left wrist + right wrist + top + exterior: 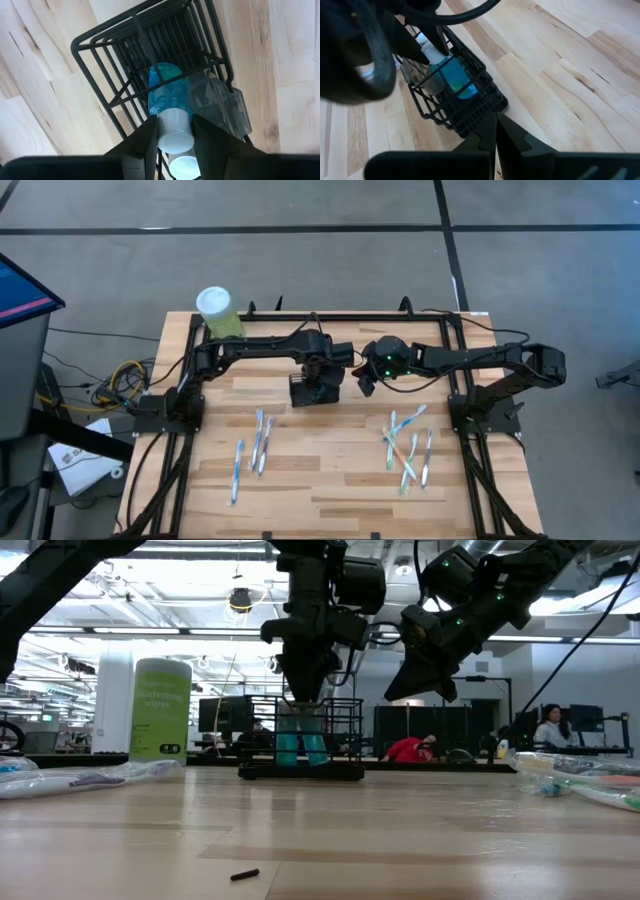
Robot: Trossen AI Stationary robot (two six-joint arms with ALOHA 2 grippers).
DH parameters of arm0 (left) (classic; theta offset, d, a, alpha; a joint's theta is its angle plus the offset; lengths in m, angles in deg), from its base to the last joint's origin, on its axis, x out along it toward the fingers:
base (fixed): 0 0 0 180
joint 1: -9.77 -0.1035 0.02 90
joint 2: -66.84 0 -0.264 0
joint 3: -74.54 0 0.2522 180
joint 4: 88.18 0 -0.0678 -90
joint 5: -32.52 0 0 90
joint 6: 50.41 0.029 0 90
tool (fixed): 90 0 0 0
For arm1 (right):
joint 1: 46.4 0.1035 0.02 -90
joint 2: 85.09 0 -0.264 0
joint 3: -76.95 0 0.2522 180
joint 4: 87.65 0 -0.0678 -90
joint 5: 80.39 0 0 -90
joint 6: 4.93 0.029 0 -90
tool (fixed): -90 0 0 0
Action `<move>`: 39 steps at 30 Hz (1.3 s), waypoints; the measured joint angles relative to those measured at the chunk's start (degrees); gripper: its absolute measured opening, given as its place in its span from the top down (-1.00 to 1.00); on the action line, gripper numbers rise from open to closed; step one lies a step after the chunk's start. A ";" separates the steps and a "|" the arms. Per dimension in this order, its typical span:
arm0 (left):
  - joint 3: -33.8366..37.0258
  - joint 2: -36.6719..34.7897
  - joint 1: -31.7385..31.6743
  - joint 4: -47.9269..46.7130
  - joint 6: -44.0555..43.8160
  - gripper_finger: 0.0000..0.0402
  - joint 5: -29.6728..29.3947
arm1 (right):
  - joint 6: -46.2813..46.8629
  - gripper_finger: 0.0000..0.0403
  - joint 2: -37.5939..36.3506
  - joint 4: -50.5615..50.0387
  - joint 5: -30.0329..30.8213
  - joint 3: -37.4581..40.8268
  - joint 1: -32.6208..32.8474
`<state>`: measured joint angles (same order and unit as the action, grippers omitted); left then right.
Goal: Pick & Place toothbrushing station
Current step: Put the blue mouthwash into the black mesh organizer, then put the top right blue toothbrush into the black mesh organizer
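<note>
Caddy (316, 389) is set upright at the surface's (340, 500) far middle. A blue tube (167, 97) is gripped by its white cap in the left jaws (175, 131), lowered into a compartment, not yet released. Right jaws (495, 131) are closed, empty, beside it. Toothbrushes (408, 448) are left lying outside.

The toothbrushing station (315, 390), a small black wire caddy with compartments, is standing upright on the wooden bench, near the middle of its far edge. A blue tube with a white cap (170, 102) is sitting upright inside one compartment.
</note>
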<state>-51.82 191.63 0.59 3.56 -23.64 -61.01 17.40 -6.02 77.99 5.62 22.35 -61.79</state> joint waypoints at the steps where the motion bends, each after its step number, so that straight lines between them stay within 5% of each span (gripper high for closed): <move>1: 0.00 0.00 0.07 0.00 0.00 0.51 -0.12 | 0.00 1.00 0.00 0.00 0.00 0.00 0.00; 39: 0.00 -0.15 1.80 0.55 -0.06 -0.04 -7.07 | 0.13 1.00 -0.02 -0.02 -0.03 0.00 -0.02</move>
<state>-51.82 191.49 2.39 4.11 -23.69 -68.08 17.53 -6.03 77.97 5.59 22.35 -61.81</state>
